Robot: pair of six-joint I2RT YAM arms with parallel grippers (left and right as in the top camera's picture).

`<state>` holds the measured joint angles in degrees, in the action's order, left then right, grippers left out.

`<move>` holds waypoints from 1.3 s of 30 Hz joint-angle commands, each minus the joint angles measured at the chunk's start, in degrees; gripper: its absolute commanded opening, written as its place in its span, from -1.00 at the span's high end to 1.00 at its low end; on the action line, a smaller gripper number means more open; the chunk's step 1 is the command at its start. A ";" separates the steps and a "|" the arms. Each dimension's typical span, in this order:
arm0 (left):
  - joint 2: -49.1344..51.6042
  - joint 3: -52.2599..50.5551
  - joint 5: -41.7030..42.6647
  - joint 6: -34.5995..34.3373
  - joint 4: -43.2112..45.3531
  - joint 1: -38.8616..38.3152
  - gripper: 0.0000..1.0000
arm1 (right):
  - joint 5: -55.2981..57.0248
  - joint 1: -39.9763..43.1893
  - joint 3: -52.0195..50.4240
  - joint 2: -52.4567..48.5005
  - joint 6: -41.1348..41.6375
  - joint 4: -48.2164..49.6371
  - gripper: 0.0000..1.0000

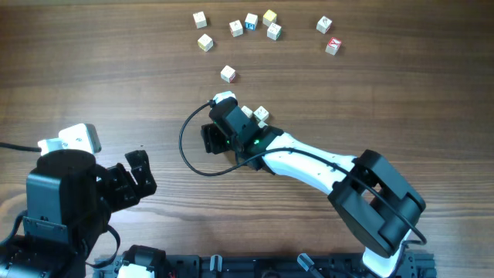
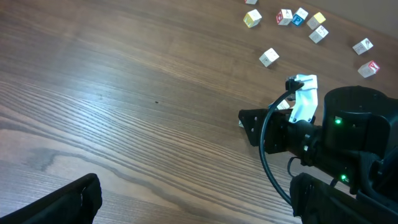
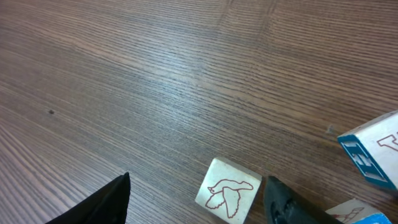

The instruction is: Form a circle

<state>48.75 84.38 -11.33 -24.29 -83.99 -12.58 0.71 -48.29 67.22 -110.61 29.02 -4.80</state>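
Right jaws [image 3: 199, 182]: parted, pointing down at the table [image 3: 124, 74] near its middle. A cube with a bird outline [image 3: 227, 191] stands on the wood between them, close by one finger and well clear of the other. It is not gripped. Just beside it, on the near-finger side, is a cube with a blue side [image 3: 373, 152]; a further cube is cut off at the frame edge.

Left jaws [image 1: 145, 174]: wide open, empty, over the near left corner of the table.

Outward: a lone cube [image 1: 228, 73] lies between the right arm and the cluster of letter cubes [image 1: 251, 22].

The cluster sits by the far edge, about midway along it. It is four cubes close together, one blue-faced, forming a bowed row rather than a closed ring, with its long axis along the far edge.

A pair of cubes [image 1: 204, 42] lies to its left. Another pair, one red-marked [image 1: 333, 45], lies toward the far right corner.
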 commanded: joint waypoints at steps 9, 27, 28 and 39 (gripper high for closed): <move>-0.07 -0.04 -0.74 -0.33 0.13 0.39 -1.00 | 5.31 3.58 12.50 2.05 0.79 -17.35 0.91; -0.07 -0.04 -0.74 -0.33 0.13 0.39 -1.00 | 7.96 8.61 11.58 2.93 3.58 -21.62 0.91; -0.07 -0.04 -0.74 -0.33 0.13 0.39 -1.00 | 7.98 8.63 11.34 2.91 3.63 -21.57 0.91; -0.07 -0.04 -0.74 -0.33 0.13 0.39 -1.00 | 6.51 8.63 9.90 0.11 4.26 -21.97 0.91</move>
<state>48.75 84.38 -11.33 -24.29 -83.99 -12.58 7.35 -39.44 77.69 -109.06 32.75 -26.28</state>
